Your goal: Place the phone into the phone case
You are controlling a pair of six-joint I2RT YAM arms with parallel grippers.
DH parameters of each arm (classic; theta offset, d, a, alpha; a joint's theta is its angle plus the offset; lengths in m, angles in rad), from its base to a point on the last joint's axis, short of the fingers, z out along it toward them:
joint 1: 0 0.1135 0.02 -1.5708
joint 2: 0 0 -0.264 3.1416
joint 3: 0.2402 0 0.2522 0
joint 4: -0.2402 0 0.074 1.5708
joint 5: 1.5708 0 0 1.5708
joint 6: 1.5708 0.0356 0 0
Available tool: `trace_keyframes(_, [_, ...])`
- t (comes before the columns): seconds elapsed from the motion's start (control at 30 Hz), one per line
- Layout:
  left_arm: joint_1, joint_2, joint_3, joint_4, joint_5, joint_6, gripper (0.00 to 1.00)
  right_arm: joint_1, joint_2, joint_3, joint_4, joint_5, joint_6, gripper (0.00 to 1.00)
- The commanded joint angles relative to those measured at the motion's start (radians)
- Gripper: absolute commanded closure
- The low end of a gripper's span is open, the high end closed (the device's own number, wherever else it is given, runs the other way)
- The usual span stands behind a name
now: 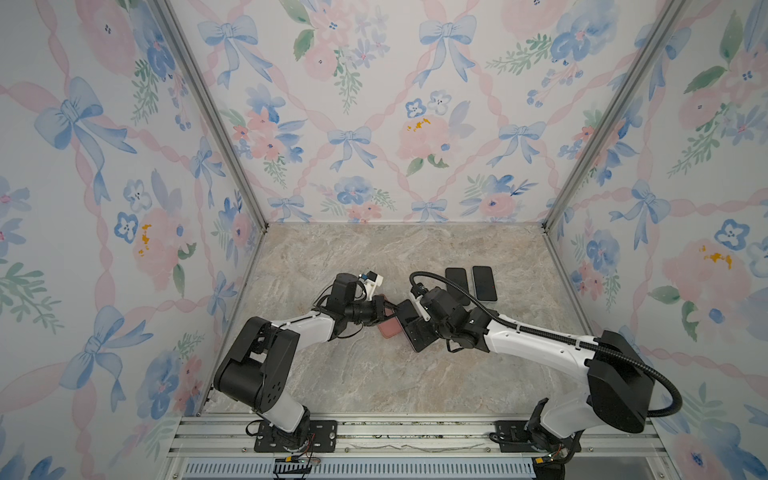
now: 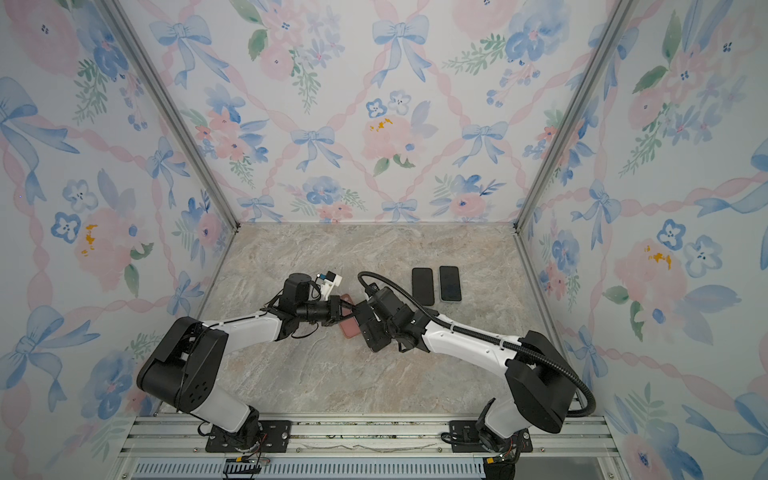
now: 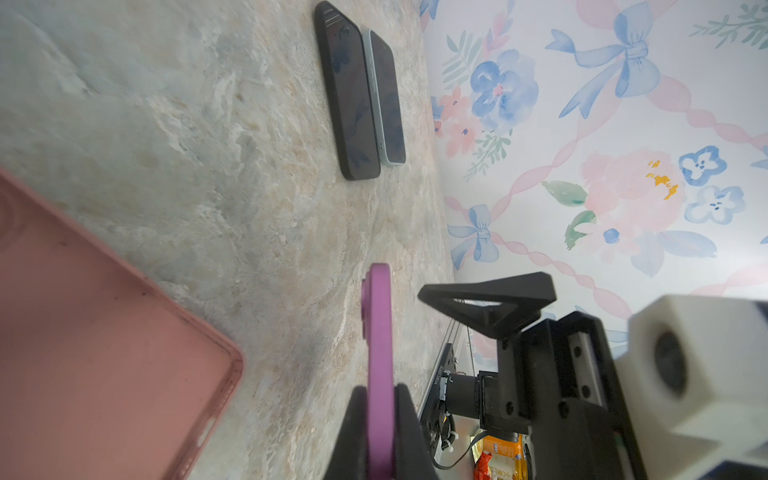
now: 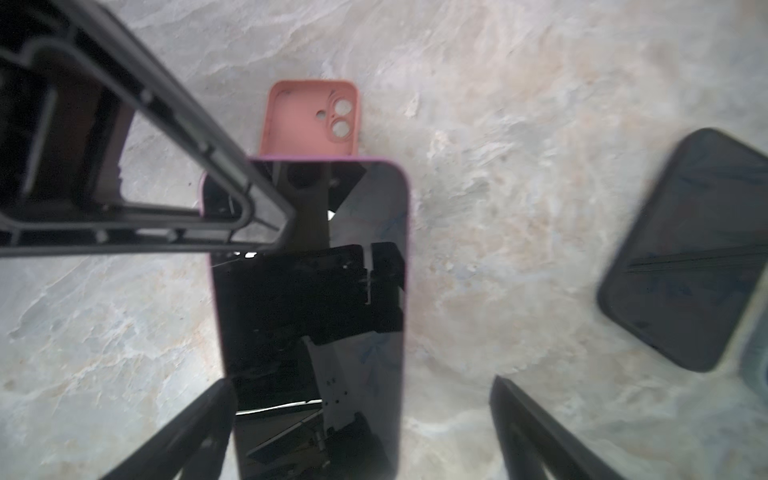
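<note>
Phone: likely stiff, slick, fragile; hold across side edges. Left end effector pinches it. Right end effector spread, empty. Case at phone's 9 o'clock.

Phones: 3. Purple phone at centre; black-edged phone and pale-edged phone right of centre. Pink case: 1. Arms: 2, left arm and right arm.

No wording can be read anywhere in the scene. An orange packet, caught by the left wrist camera, carries printed characters, and a black plate near it bears a short strip of white lettering. Both are too blurred to make out.
</note>
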Motion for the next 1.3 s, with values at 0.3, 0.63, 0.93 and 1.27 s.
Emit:
trace_keyframes(0.3, [-0.002,-0.025,0.025,0.012,0.027,0.001,1.00,-0.221,0.018,0.141,-0.096,-0.068,0.038,0.03])
trace_keyframes(0.63, [-0.001,0.028,0.127,0.075,0.017,-0.071,1.00,-0.226,-0.127,0.025,-0.024,-0.208,0.227,0.03])
trace_keyframes(0.93, [0.002,0.076,0.118,0.377,-0.006,-0.347,1.00,-0.363,-0.430,-0.307,0.323,-0.476,0.724,0.04])
trace_keyframes(1.27, [-0.002,0.145,0.114,0.673,-0.004,-0.579,1.00,-0.412,-0.551,-0.482,0.612,-0.494,0.978,0.12])
